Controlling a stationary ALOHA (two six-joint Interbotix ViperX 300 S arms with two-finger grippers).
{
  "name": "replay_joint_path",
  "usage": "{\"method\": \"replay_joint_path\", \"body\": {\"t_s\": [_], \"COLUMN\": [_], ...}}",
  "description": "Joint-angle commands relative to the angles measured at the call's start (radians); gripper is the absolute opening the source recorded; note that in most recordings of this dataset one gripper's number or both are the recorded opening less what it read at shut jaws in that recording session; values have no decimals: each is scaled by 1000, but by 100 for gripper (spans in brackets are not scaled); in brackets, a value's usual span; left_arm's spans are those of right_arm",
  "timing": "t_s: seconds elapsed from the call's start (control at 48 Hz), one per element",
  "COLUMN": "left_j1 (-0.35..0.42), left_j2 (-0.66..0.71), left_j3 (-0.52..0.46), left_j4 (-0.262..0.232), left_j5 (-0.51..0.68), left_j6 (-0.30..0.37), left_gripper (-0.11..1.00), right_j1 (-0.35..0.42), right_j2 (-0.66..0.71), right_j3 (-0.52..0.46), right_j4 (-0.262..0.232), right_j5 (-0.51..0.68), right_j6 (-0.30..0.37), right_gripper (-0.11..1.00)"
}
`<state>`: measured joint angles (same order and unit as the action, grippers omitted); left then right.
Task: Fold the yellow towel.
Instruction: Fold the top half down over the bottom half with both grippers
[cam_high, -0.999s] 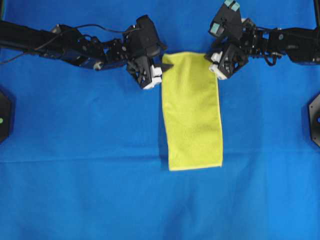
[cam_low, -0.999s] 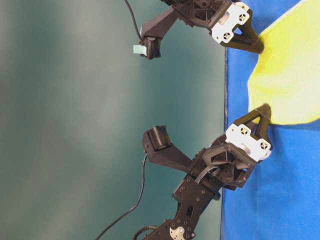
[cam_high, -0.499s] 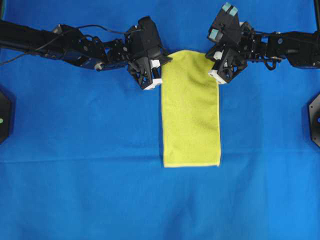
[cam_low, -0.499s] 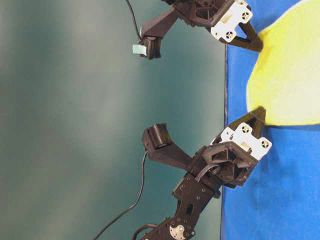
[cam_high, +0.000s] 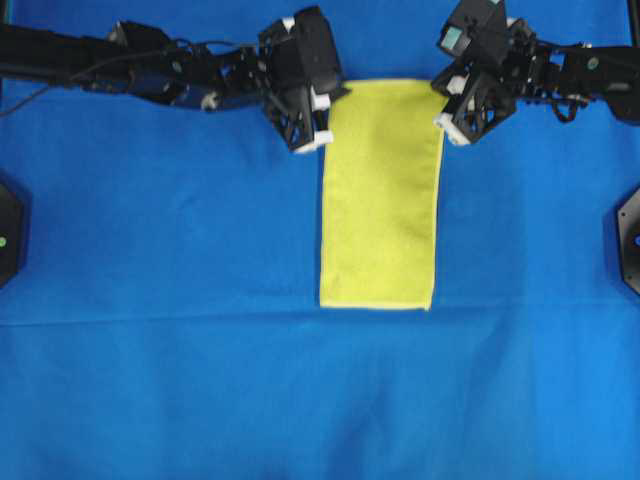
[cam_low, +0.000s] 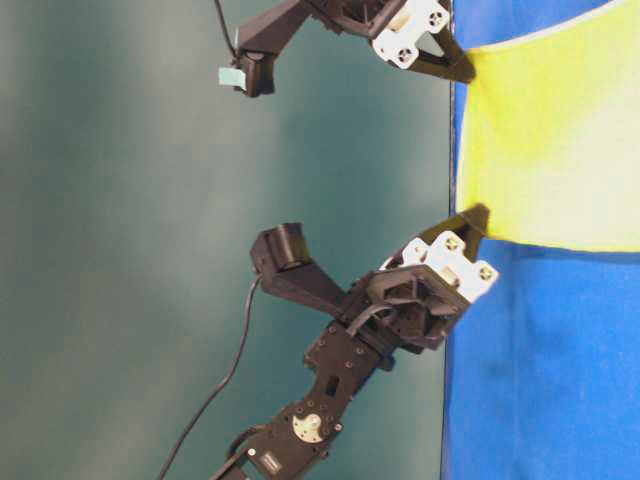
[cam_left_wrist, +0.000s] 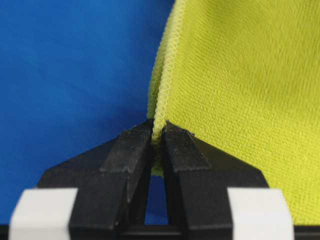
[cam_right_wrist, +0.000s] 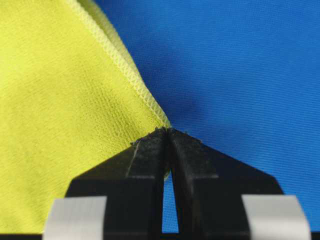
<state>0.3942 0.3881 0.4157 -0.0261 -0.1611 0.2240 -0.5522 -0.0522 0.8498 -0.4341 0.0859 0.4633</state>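
The yellow towel (cam_high: 380, 195) lies as a long folded strip on the blue cloth (cam_high: 180, 300), stretched between both grippers at its far end. My left gripper (cam_high: 335, 98) is shut on the towel's far left corner; the left wrist view shows the hem (cam_left_wrist: 162, 95) pinched between the fingertips (cam_left_wrist: 134, 137). My right gripper (cam_high: 441, 100) is shut on the far right corner; the right wrist view shows the towel (cam_right_wrist: 65, 125) clamped there. In the table-level view the towel (cam_low: 560, 150) hangs taut between the two grippers, its held end lifted.
The large blue cloth covers the whole table. Black mounts sit at the left edge (cam_high: 8, 240) and the right edge (cam_high: 630, 240). Both arms reach in from the far corners.
Both grippers have moved toward the far edge, pulling the towel with them. The strip has straightened and its near end has slid farther away.
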Motion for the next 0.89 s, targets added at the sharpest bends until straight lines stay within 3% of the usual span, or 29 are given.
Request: {"method": "replay_joint_path", "body": {"t_s": [0.0,0.25,0.375,0.645,0.874], "left_j1": [14,-14,-41,-135,-267], "left_j2": [-38,-87,-130,-245,-273], "left_j3": [-20,3,21,71,118], "left_j4": [-2,-2,-2,-2,-2], "left_j5": [0,14,37,118,193], "left_j6": [2,2,2,0,-55], "left_gripper": [4,5,4,5,4], "right_j1": [-9,3,49,229,393], "right_j2": [-26,-49,-120,-258,-273], "right_j3": [-8,-8,-3,14,35], "right_j4": [-9,-5,5,63,80], "right_j5": [-5,0,43,173,195], "right_j6": [-2,11,14,20,124], "right_gripper": [4,4,4,4,4]}}
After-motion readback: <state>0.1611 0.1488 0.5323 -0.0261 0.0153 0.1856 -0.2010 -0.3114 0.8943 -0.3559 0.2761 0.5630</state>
